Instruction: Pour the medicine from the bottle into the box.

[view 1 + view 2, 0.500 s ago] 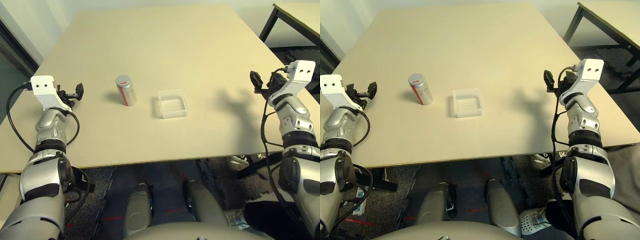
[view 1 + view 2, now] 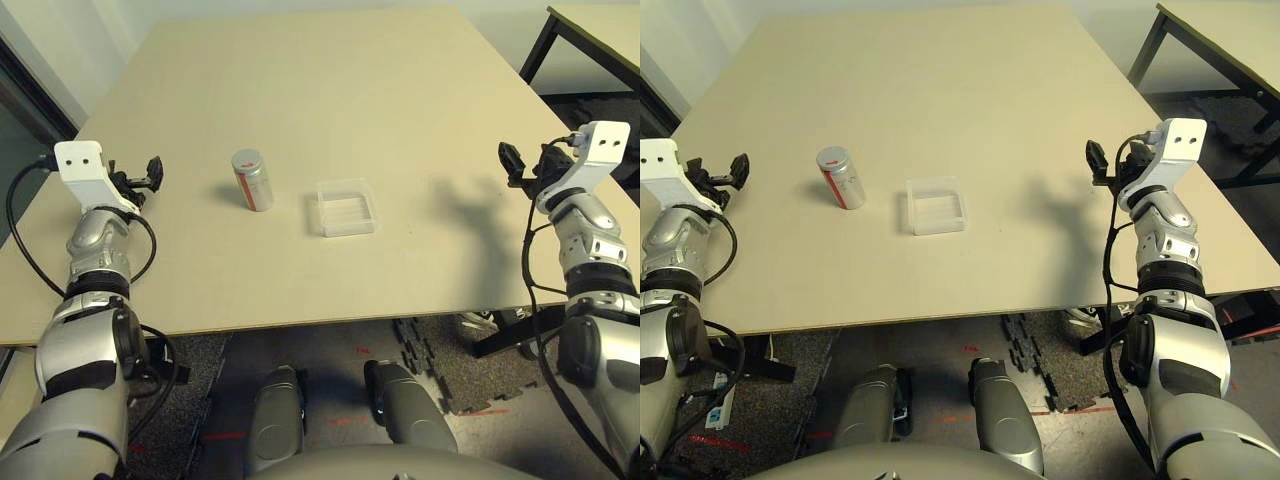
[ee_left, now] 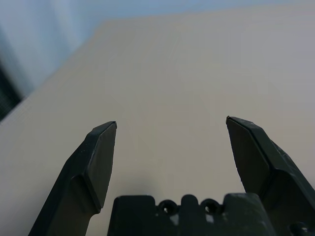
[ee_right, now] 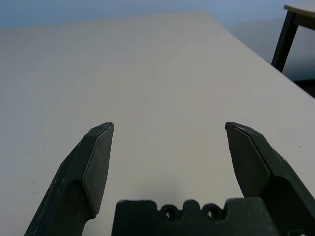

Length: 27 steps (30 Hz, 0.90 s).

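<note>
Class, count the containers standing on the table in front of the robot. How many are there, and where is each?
2. The capped bottle stands upright left of centre; the clear box lies just to its right, apart from it.

The tabletop point(image 2: 300, 80) lies bare except for two things near its middle: the bottle point(image 2: 252, 180), standing upright, and the box point(image 2: 345, 207) just to its right, with a narrow gap between them. Wide bare room lies between the left gripper point(image 2: 150, 175) and the bottle, and between the right gripper point(image 2: 513, 165) and the box. Nothing stands between either gripper's spread fingers point(image 3: 98, 157). A second table point(image 2: 595, 30) stands beyond the right edge.
</note>
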### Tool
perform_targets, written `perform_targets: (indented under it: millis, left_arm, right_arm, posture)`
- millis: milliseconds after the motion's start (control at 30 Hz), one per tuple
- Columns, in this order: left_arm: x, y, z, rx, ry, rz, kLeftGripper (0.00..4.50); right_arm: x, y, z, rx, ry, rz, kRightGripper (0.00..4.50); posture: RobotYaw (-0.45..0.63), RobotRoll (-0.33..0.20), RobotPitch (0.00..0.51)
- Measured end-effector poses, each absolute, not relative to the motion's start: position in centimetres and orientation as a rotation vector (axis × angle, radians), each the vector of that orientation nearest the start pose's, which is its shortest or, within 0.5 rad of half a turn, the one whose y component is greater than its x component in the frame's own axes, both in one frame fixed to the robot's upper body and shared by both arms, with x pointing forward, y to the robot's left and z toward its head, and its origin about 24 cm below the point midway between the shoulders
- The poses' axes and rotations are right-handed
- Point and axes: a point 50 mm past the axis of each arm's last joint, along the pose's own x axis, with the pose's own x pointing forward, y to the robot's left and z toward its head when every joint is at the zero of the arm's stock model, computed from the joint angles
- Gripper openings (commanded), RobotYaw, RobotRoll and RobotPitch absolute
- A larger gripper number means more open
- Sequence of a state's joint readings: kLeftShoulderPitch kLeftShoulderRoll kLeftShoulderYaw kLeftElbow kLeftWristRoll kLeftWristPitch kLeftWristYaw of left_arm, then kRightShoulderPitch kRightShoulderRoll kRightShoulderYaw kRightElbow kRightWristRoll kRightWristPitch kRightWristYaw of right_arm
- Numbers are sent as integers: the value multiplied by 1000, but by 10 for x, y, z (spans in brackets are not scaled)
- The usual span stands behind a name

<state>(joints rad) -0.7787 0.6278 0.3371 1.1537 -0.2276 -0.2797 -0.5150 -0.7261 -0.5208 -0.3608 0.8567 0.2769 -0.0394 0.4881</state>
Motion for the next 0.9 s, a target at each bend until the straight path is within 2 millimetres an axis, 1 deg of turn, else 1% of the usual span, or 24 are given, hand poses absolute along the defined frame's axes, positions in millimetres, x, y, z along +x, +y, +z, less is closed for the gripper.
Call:
perform_targets:
  millis: [133, 233, 367, 533, 633, 767, 900]
  left_arm:
    - [343, 329, 136, 115, -97, -117, 4474]
    - [331, 327, 130, 131, -75, -186, 4474]
    - [314, 325, 123, 133, -28, -236, 4474]
    - [304, 320, 126, 110, -16, -260, 4474]
    - [301, 307, 124, 63, -5, -316, 4474]
    - [299, 282, 111, 1, 69, -450, 4474]
    - [299, 274, 106, -12, 108, -509, 4474]
  right_arm:
    - [358, -296, 148, 43, -80, 137, 4500]
    - [355, -286, 156, 37, -60, 229, 4500]
    - [350, -268, 163, 26, -27, 354, 4500]
    - [349, -247, 173, 8, -23, 447, 4500]
    - [349, -240, 173, 5, -2, 476, 4500]
    - [350, -236, 170, 18, 13, 490, 4500]
    - [349, -233, 170, 21, 16, 498, 4500]
  posture:
    - [-73, 0, 122]
    - [-74, 0, 121]
    - [-68, 0, 121]
    - [-62, 0, 119]
    - [-63, 0, 120]
    - [-75, 0, 124]
    - [-88, 0, 126]
